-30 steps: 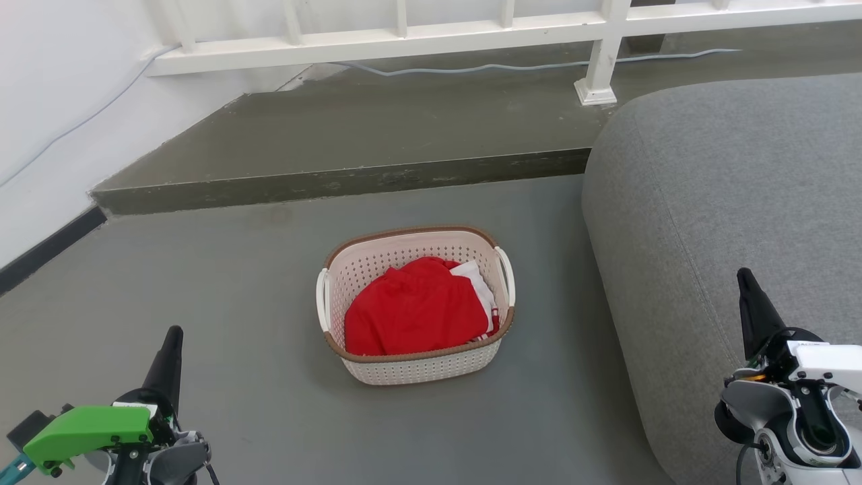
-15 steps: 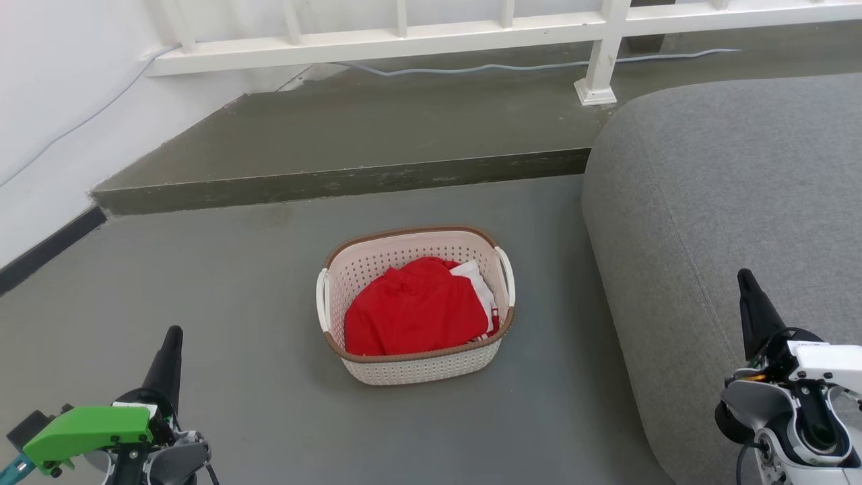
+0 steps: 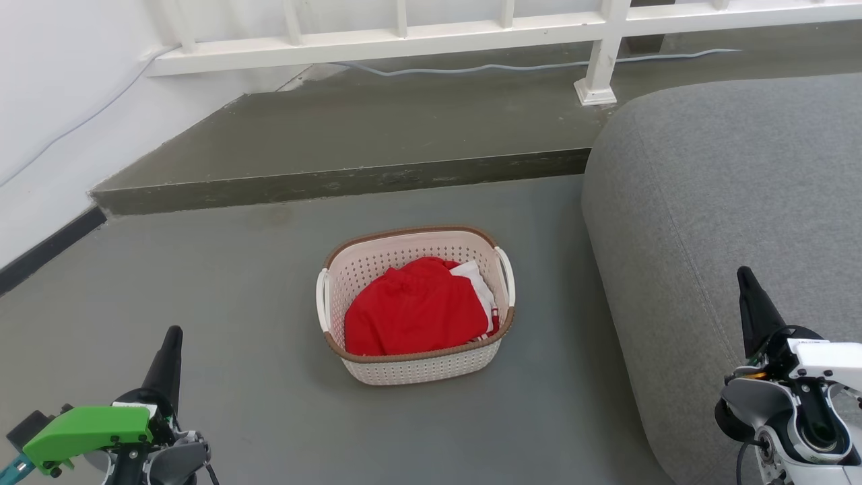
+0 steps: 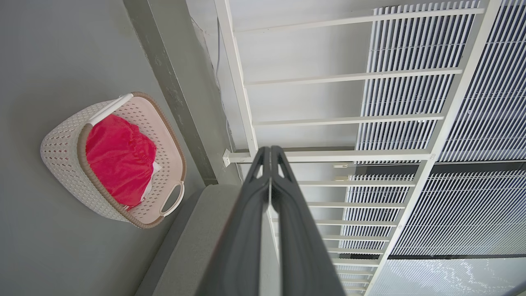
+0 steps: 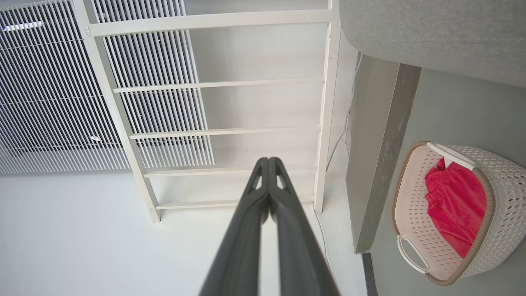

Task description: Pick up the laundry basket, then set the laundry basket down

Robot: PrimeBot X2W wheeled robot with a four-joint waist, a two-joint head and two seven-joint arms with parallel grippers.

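The laundry basket [image 3: 417, 367] stands on the grey floor in the middle of the head view, cream-white and perforated, with a brown rim and a white handle on each side. Red cloth with some white fills it. My left gripper [image 3: 174, 331] hangs at the lower left, well short of the basket, shut and empty. My right gripper [image 3: 743, 272] is at the lower right over the grey cushion, also shut and empty. In the left wrist view the basket [image 4: 61, 144] lies at the left, beyond the closed gripper [image 4: 270, 149]. In the right wrist view the basket [image 5: 509, 185] lies right of the closed gripper [image 5: 268, 159].
A large grey cushioned seat [image 3: 727, 202] stands right of the basket. A raised concrete step [image 3: 337, 180] runs behind it, with a white railing [image 3: 404, 37] and a cable beyond. A white wall [image 3: 54, 101] closes the left side.
The right gripper has barely moved. The basket and the left gripper have not moved.
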